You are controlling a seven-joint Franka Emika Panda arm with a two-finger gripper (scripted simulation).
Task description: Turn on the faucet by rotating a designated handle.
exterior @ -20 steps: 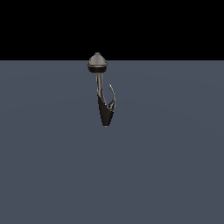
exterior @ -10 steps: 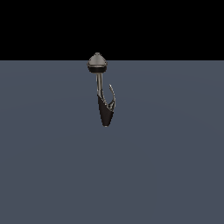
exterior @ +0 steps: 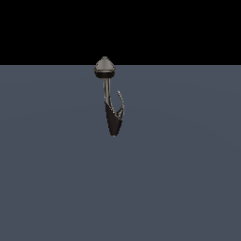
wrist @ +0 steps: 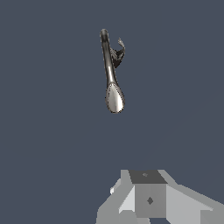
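The faucet (exterior: 112, 117) stands in the middle of the exterior view: a grey cone-topped cap, a thin stem and a blackish body tapering to a point. The handle (exterior: 121, 101), a thin pale curved sliver, branches off the body toward the exterior view's right. In the wrist view the faucet (wrist: 111, 74) shows as a long silver shape, with the handle (wrist: 119, 49) as a small dark-and-pale spur beside it. The gripper (wrist: 146, 179) shows only as grey and white blocks at the wrist picture's edge, well apart from the faucet. Its jaw gap is not visible. It is out of the exterior view.
A flat blue-grey floor (exterior: 179, 179) lies all around the faucet, under a black background band.
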